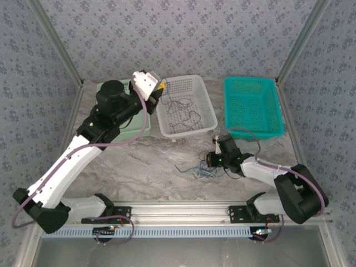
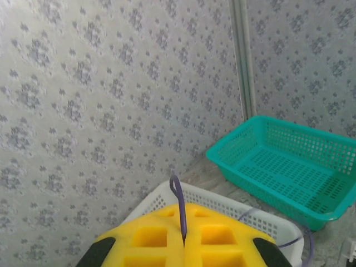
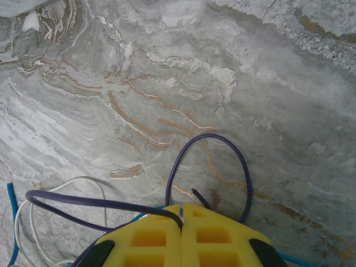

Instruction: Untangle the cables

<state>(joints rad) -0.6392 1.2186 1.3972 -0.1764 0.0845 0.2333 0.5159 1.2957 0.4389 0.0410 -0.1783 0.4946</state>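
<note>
At the far-left part of the table point(image 1: 144, 161) stands a pale green basket point(image 1: 143, 127), largely covered by the raised left arm. The left gripper point(image 1: 160, 89) hangs over the far-left rim of the white basket point(image 1: 189, 132). In the left wrist view this gripper point(image 2: 184, 210) is clenched, its yellow fingers point(image 2: 150, 236) pressed together along the seam, and a thin purple strand point(image 2: 178, 192) stands up from between them. Beyond the fingers lies the white basket's rim point(image 2: 222, 203).

Inside the white basket, at the far middle of the table, several dark thin cables point(image 1: 186, 114) lie in loose curls on its floor. Nearer the front edge, just right of the table's middle, a small tangle point(image 1: 200, 171) of blue, dark and pale wires rests on the bare marble surface.

The right gripper point(image 1: 210, 160) sits low at the right side of that tangle, touching it. In the right wrist view it point(image 3: 182, 208) is closed on a dark purple cable point(image 3: 214, 135), which comes out of the seam, loops across the table ahead of the fingers and also trails off to the left. A blue cable point(image 3: 11, 211) and a white cable point(image 3: 83, 179) curl beside it on the left.

A teal basket point(image 1: 250, 108) stands at the far-right part of the table, well apart from the tangle; it also shows in the left wrist view point(image 2: 278, 167).
</note>
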